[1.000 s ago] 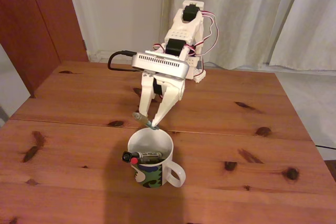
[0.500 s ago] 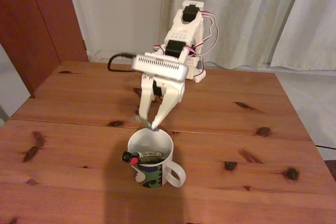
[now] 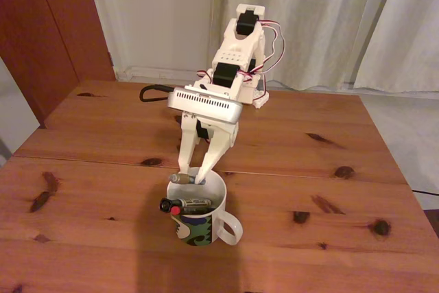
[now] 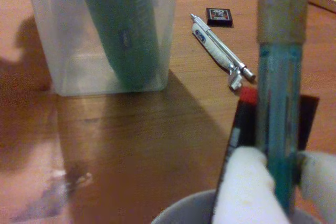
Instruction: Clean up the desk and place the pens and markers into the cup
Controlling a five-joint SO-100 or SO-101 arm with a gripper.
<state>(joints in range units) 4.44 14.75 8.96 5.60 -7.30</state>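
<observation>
Nearest the fixed camera, the white cup (image 3: pixel 197 215) with its green and blue band stands on the reddish-brown plank tabletop (image 3: pixel 309 190), handle turned to the right of that view. Inside it lie a black pen with red end (image 3: pixel 170 205) and a white-barrelled marker (image 3: pixel 195 204), leaning against the near rim. Right over the cup's far rim, the gripper (image 3: pixel 193 178) points mostly toward the fixed camera, its fingers closed on the teal pen (image 3: pixel 180 178), which lies nearly level across the cup's mouth. The wrist view shows it up close: white fingertips (image 4: pixel 242 190) pinch the teal pen (image 4: pixel 278 124), cup rim (image 4: pixel 184 211) just below. Farther off in that view lie a clear plastic container (image 4: pixel 100 30), a white-and-silver pen (image 4: pixel 220 51) and a small black card (image 4: pixel 219 16). Back in the fixed view, dark knots dot the planks, a brown door (image 3: pixel 55 25) stands left and pale curtains (image 3: pixel 343 25) hang behind the arm.
</observation>
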